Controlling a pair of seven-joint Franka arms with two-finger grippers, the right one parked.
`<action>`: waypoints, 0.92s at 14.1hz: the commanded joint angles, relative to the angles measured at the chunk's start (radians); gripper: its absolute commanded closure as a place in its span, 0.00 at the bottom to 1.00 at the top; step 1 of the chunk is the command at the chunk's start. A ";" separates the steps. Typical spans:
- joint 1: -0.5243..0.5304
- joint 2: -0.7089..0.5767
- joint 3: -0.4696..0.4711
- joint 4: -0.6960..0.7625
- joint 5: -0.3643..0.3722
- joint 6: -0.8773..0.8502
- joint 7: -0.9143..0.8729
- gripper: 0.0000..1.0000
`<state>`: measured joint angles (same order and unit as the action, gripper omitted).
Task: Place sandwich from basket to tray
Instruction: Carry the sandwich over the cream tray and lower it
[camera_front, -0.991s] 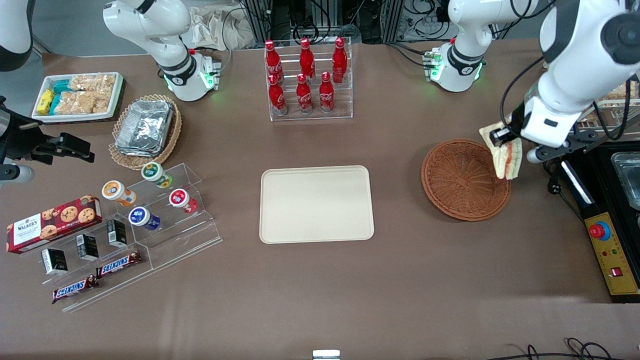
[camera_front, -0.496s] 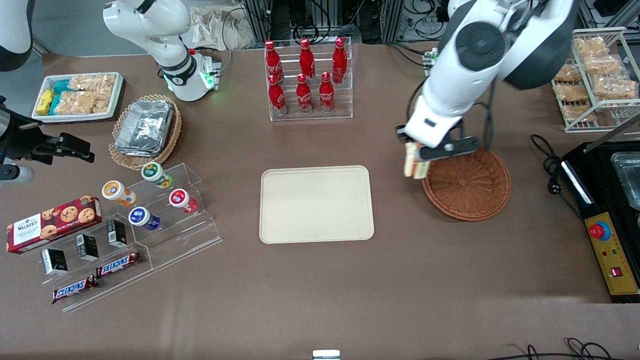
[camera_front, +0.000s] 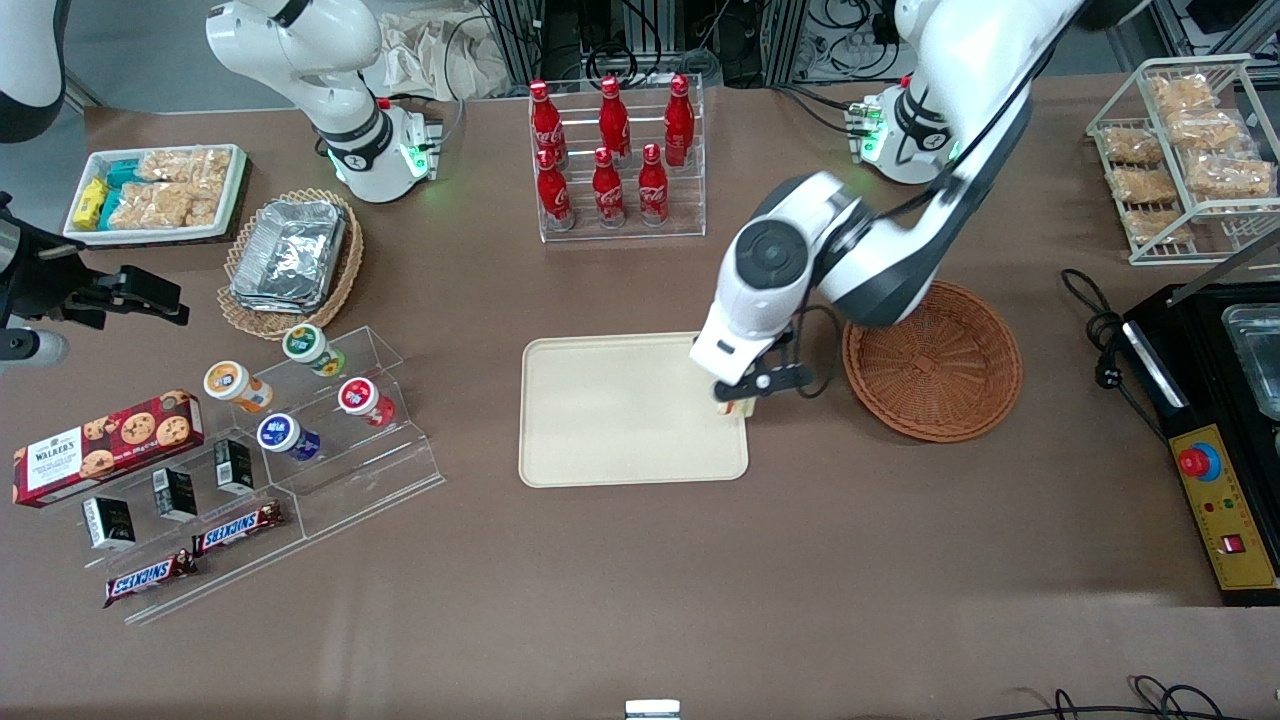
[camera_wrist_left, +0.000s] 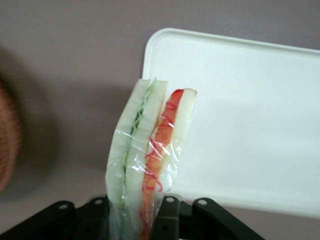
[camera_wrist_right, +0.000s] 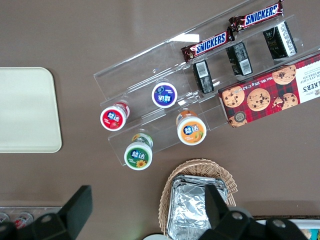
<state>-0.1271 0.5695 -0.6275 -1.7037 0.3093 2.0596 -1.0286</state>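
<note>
hanging over the edge of the flat rectangular cream-beige plastic tray (camera_front: 620, 410) that faces the basket, the left arm's gripper (camera_front: 737, 400) is clamped on the small plastic-wrapped triangular sandwich (camera_wrist_left: 147, 150) of white bread (green filling in one slice pair, red-orange in the other). the wrist view shows the wedge standing up from between the black fingers (camera_wrist_left: 172, 220), its tip over the tray's rim near a rounded corner, with brown tabletop (camera_front: 800, 580) under the rest of it. from the front only a small bit of the sandwich (camera_front: 733, 407) peeks out under the wrist, right at the tray's edge; whether it touches the tray cannot be told

the round, shallow, reddish-brown woven wicker basket (camera_front: 935, 365) sits beside the tray toward the working arm's end of the table, with nothing in it. farther from the front camera than the tray stands a clear acrylic rack of red cola bottles (camera_front: 615, 155). toward the parked arm's end lie a lighter tan wicker basket of silver foil containers (camera_front: 290, 255), a clear stepped acrylic stand of small round cups (camera_front: 300, 400) and a red box of cookies (camera_front: 105, 445)
</note>
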 joint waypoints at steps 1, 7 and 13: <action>-0.019 0.150 -0.003 0.058 0.141 0.060 -0.108 1.00; -0.020 0.207 0.005 0.059 0.178 0.128 -0.127 1.00; -0.026 0.210 0.003 0.062 0.241 0.125 -0.185 0.00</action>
<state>-0.1397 0.7695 -0.6253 -1.6636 0.5201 2.1789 -1.1471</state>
